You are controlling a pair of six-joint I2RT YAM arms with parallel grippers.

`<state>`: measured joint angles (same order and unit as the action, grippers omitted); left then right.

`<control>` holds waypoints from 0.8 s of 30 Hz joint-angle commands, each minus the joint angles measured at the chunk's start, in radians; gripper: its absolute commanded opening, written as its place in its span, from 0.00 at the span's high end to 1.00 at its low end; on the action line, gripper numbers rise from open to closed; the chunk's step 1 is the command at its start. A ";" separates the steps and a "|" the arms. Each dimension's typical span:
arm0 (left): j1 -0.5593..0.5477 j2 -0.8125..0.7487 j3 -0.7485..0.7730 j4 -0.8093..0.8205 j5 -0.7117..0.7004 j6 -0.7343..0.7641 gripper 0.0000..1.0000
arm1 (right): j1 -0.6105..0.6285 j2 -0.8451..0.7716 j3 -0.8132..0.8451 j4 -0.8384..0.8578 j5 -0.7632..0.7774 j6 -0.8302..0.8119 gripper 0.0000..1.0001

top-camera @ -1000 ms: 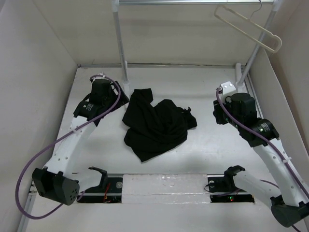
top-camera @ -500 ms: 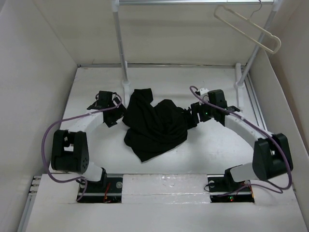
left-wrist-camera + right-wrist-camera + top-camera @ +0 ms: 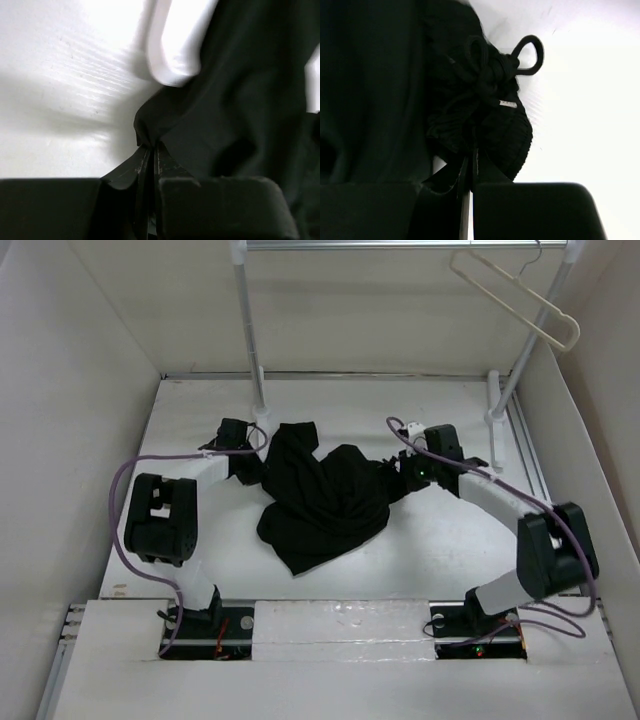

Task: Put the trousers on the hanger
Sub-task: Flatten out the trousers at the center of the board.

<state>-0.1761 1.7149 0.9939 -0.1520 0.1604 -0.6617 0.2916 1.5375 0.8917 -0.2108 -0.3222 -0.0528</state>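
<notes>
The black trousers [image 3: 325, 498] lie crumpled in the middle of the white table. My left gripper [image 3: 252, 468] is low at their left edge, shut on a pinched fold of the black cloth [image 3: 150, 131]. At the right edge my right gripper [image 3: 399, 478] is shut on the gathered waistband [image 3: 490, 125], whose drawstring loop [image 3: 529, 55] sticks out to the right. The cream hanger [image 3: 520, 300] hangs tilted from the rail at the top right, far from both grippers.
A white rack pole [image 3: 250, 335] stands just behind the left gripper, its foot [image 3: 175, 45] close to the pinched cloth. A second pole [image 3: 530, 340] leans at the right back. Walls close in the table on the left, back and right.
Both arms swung inward and down onto the trousers' edges. Both grippers closed on the cloth, the left on a fold, the right on the waistband. The trousers lie where they were.
</notes>
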 commanded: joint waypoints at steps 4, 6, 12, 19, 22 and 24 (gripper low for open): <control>0.000 -0.335 0.210 -0.189 -0.125 0.013 1.00 | 0.046 -0.420 0.231 -0.258 0.199 -0.032 1.00; 0.030 -0.455 0.320 -0.254 -0.200 0.010 1.00 | 0.037 -0.520 0.304 -0.393 0.204 -0.028 1.00; 0.041 -0.532 0.783 -0.432 -0.395 0.030 1.00 | 0.046 -0.629 0.697 -0.663 0.222 0.004 1.00; 0.041 -0.561 0.875 -0.477 -0.501 0.060 1.00 | 0.046 -0.638 0.853 -0.848 0.384 0.010 1.00; 0.041 -0.639 0.423 -0.366 -0.441 0.016 1.00 | -0.017 -0.744 0.340 -0.799 0.469 0.042 1.00; 0.041 -0.652 0.355 -0.322 -0.441 0.005 1.00 | -0.040 -0.752 0.267 -0.791 0.469 0.080 1.00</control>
<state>-0.1356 1.0042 1.5852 -0.4500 -0.2920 -0.6361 0.3023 0.7521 1.3952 -0.9024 0.0612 -0.0326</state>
